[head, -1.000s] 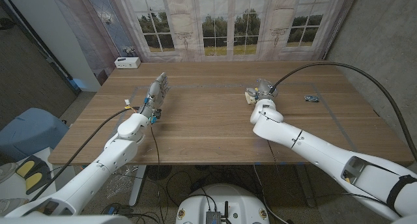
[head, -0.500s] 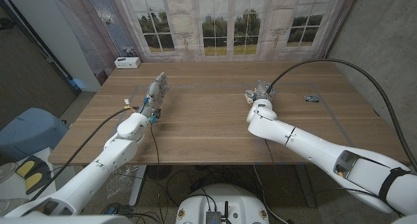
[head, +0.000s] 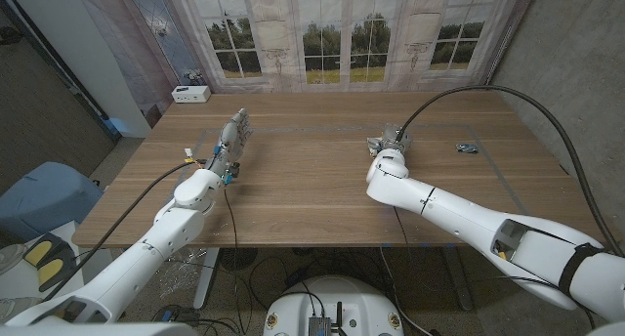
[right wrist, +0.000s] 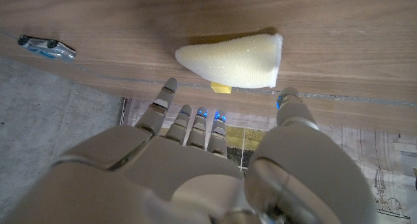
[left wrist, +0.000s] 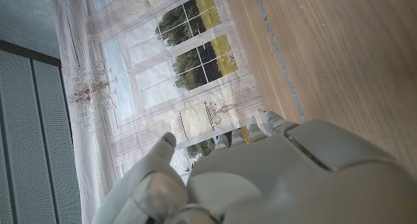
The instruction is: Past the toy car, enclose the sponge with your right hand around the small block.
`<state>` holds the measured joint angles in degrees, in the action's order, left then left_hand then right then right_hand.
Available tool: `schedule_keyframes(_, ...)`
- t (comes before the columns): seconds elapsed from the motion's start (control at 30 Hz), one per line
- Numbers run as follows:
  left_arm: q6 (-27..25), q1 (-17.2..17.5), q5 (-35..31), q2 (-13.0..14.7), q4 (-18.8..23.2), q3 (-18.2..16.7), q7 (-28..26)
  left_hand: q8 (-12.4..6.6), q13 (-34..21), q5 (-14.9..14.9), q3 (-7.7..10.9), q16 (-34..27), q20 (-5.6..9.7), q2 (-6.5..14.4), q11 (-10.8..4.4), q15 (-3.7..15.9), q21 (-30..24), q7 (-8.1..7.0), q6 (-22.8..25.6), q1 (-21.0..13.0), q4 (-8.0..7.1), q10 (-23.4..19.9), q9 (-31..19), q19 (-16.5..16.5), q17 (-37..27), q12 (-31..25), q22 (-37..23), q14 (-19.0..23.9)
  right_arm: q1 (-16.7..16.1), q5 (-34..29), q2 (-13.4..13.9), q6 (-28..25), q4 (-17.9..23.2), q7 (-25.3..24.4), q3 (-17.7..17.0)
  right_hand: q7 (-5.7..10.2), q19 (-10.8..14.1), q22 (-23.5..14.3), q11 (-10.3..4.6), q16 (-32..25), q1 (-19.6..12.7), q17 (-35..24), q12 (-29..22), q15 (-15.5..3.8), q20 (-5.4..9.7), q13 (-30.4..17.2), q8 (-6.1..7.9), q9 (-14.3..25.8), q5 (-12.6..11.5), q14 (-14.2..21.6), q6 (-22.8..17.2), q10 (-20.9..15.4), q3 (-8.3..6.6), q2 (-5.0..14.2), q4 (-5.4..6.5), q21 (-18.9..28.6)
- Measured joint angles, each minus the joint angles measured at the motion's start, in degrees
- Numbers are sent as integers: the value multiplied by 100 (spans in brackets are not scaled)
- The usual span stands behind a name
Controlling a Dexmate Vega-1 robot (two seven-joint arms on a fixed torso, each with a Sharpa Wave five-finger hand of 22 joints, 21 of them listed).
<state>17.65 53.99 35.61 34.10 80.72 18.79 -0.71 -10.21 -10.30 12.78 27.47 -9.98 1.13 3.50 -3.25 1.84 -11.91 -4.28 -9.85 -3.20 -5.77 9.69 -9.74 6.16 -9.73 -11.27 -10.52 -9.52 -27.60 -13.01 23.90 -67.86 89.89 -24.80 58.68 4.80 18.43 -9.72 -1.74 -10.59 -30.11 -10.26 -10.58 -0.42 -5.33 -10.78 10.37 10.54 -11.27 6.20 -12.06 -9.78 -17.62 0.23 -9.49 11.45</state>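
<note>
Beneath the right hand [right wrist: 195, 165] lies a tapered, nubbly sponge [right wrist: 234, 60].

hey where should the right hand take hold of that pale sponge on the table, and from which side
Probably across its thick, blunt end. In the right wrist view the sponge tapers from a squared end to a narrow tip, so the wide end offers more to close on. The right hand is open, with fingers and thumb pointing level above it, so coming down from above looks best. A small yellow piece sits by the sponge's edge; avoid knocking it.
</note>
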Motion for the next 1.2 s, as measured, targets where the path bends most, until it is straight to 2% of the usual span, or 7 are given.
schedule_keyframes(0.4,-35,21,1,30,56,-17,-38,0,0,0,-24,0,0,0,0,0,0,0,0,0,24,0,0,0,0,0,0,0,125,117,-116,-66,-295,18,108,-1,0,0,-11,0,-217,0,23,0,0,0,0,-1,-88,-61,147,196,13,-140,-14,-23)
schedule_keyframes(0.67,-52,44,1,53,104,-31,-52,0,0,0,-24,0,0,0,0,0,0,0,0,0,24,0,0,0,0,0,0,0,179,215,-161,-85,-415,52,149,64,0,0,-85,-1,-427,0,23,-64,1,0,0,-1,-137,-125,226,308,33,-197,-33,-22)
schedule_keyframes(0.87,-52,65,1,65,134,-41,-52,0,0,0,-41,0,0,0,0,0,0,0,0,0,7,0,0,0,0,0,0,0,179,269,-161,-87,-415,50,149,94,115,0,-115,-27,-762,0,23,-136,115,0,23,-1,-231,-68,257,334,8,-138,-58,-22)
schedule_keyframes(0.9,-70,70,1,68,144,-43,-81,0,0,0,-48,0,0,0,0,0,0,0,0,0,0,0,0,0,0,0,0,0,251,279,-259,-84,-647,47,169,94,136,0,-127,-27,-801,0,-1,-156,136,0,24,-1,-253,-47,256,322,8,-149,-58,-22)
schedule_keyframes(1.0,-75,79,0,71,157,-46,-95,0,0,0,-48,0,0,0,0,0,0,0,0,0,0,0,0,0,0,0,0,0,280,298,-302,-70,-754,33,160,94,187,0,-135,-27,-912,0,-6,-175,187,0,24,-1,-273,-25,257,313,-14,-134,-35,7)
schedule_keyframes(1.07,-79,100,-1,86,183,-53,-104,0,0,0,-48,0,0,0,0,0,0,0,0,0,0,0,0,0,0,0,0,0,294,339,-325,-6,-814,21,142,94,274,0,-135,-72,-985,0,-6,-173,202,0,45,-2,-285,72,256,313,-14,-118,-35,8)
schedule_keyframes(1.2,-86,132,-2,100,230,-66,-130,0,0,0,-48,0,0,0,0,0,0,0,0,0,0,0,0,0,0,0,0,0,300,381,-348,54,-879,-10,113,175,475,1,-191,-166,-1224,1,-68,-176,351,0,88,-2,-316,347,168,167,-28,-100,-20,46)
